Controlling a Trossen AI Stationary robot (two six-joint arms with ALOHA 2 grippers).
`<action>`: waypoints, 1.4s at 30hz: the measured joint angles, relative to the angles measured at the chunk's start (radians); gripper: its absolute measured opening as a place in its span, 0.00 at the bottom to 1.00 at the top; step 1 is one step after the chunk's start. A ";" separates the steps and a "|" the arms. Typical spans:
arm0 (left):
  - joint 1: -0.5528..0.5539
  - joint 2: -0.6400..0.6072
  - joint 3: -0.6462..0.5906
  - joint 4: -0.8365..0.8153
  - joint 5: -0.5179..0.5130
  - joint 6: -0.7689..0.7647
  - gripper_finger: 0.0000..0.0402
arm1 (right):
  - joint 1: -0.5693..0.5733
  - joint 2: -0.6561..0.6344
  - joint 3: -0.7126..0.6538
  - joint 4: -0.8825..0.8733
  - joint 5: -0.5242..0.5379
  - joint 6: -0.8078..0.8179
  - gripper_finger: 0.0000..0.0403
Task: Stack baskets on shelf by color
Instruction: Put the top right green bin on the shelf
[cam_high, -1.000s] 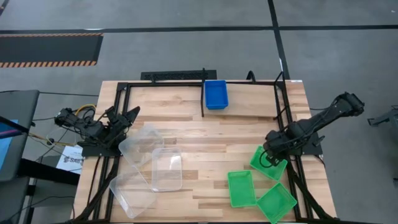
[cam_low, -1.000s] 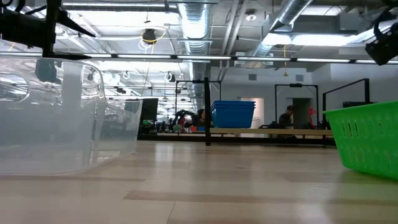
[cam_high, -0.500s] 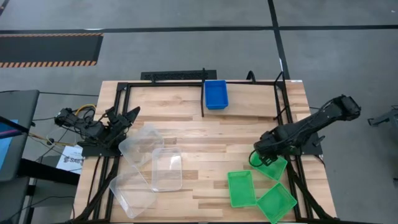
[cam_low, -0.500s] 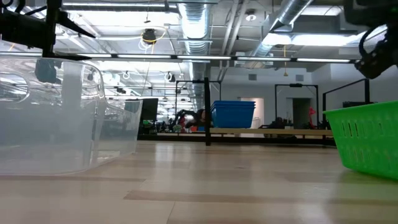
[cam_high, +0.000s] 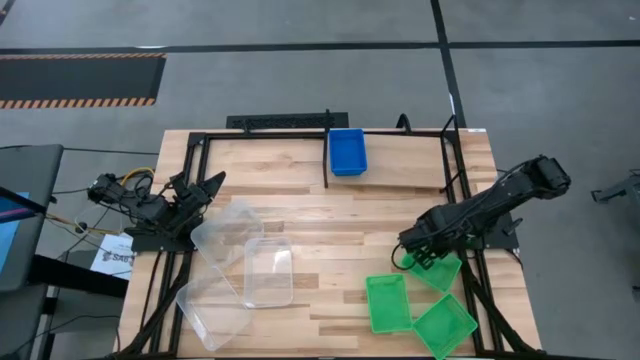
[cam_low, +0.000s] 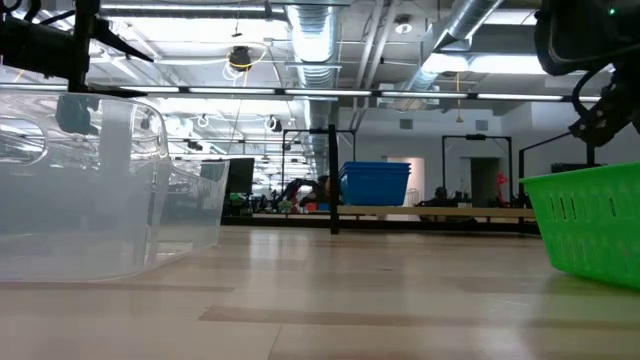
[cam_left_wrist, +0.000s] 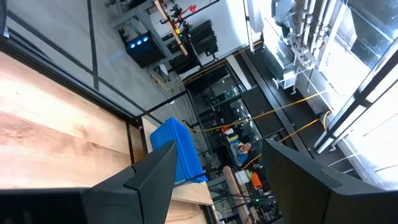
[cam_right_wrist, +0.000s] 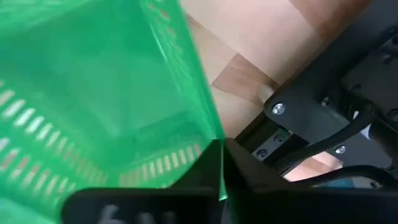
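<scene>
The right gripper (cam_high: 424, 256) is hovering at the green basket (cam_high: 437, 267) at lower right of the desk (cam_high: 330, 215); its fingers' spread I cannot tell. The basket looks light, thin-walled, slightly flexible; pinching its rim seems best. The left gripper (cam_high: 203, 190) is waiting, fingers spread, empty.
</scene>
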 joint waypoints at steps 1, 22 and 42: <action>0.000 0.000 0.000 0.000 0.002 0.000 0.56 | -0.004 -0.003 0.000 0.002 0.000 0.000 0.03; 0.000 0.000 0.000 0.000 0.046 0.000 0.56 | -0.068 -0.174 0.000 0.054 0.048 -0.026 0.21; 0.000 0.000 0.000 0.000 0.020 0.000 0.56 | -0.076 0.037 0.000 0.088 0.047 -0.098 0.31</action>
